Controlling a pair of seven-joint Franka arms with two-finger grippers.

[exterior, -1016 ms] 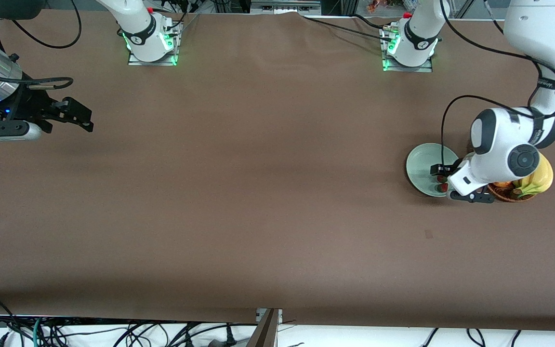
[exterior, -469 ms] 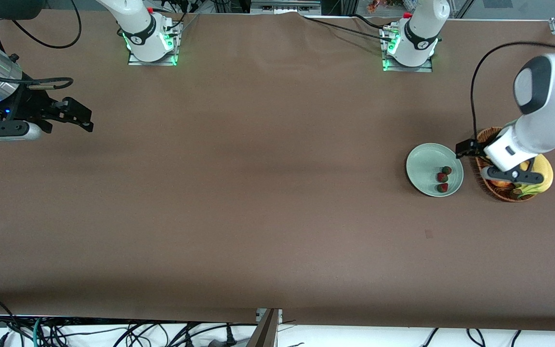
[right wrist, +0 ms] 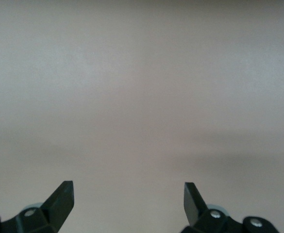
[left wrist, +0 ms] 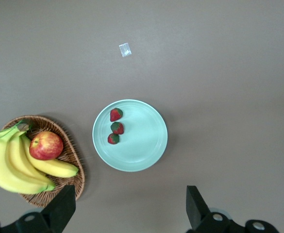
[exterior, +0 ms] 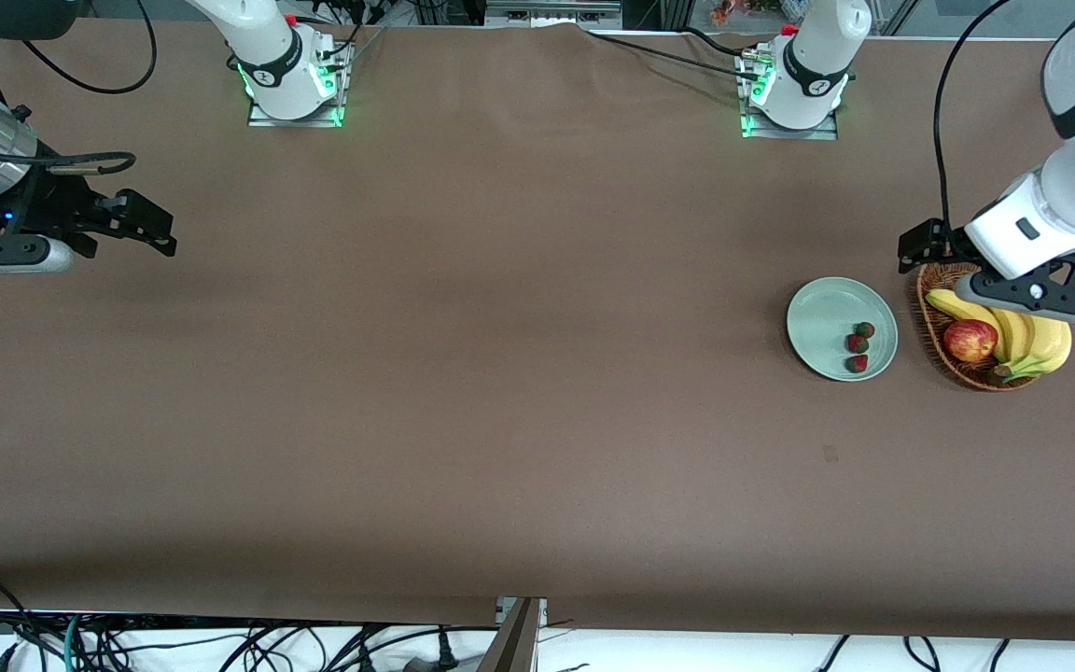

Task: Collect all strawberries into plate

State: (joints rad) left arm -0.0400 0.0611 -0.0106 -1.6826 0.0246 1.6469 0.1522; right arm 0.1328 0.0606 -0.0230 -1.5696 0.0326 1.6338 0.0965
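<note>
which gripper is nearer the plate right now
Left. The left gripper is up in the air over the basket beside the plate, fingers open. The right gripper waits open at the right arm's end of the table.

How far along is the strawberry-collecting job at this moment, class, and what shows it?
Done: all three strawberries lie on the plate, in a row on the part nearest the basket. In hand: nothing; the left gripper is open and empty, up over the table by the basket. The right gripper waits open at the right arm's end. Left: no strawberry shows anywhere else, so the collecting looks complete.
</note>
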